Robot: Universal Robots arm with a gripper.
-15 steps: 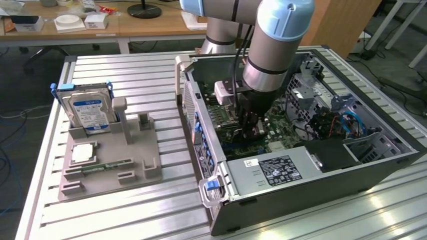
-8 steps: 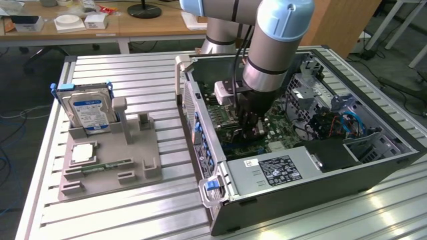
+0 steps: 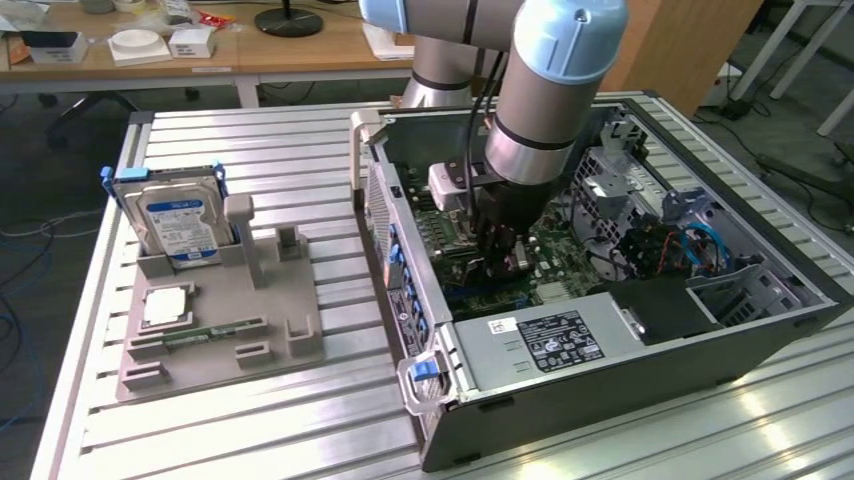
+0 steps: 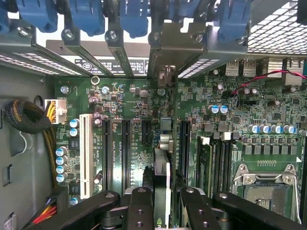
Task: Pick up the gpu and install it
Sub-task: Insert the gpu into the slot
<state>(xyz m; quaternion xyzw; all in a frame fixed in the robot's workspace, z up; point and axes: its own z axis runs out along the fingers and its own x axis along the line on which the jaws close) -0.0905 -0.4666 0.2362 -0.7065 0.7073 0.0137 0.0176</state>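
In the wrist view the gpu (image 4: 162, 165) shows edge-on as a thin card standing upright over the green motherboard (image 4: 120, 103). It sits between the black expansion slots (image 4: 125, 148), and its metal bracket (image 4: 166, 50) lies against the case's rear slot openings. My gripper (image 4: 163, 203) is shut on the card, with black fingers (image 4: 139, 208) on either side of it. In the exterior view my gripper (image 3: 501, 258) reaches straight down into the open computer case (image 3: 601, 350), low over the board. Whether the card's edge sits fully in a slot cannot be told.
Blue slot latches (image 4: 86, 14) line the case's rear wall. A cable bundle (image 4: 29, 117) and the empty CPU socket (image 4: 264, 189) flank the slots. Outside the case, a grey fixture (image 3: 267, 300) holds a blue-labelled hard drive (image 3: 180, 225) and a green memory stick (image 3: 220, 330).
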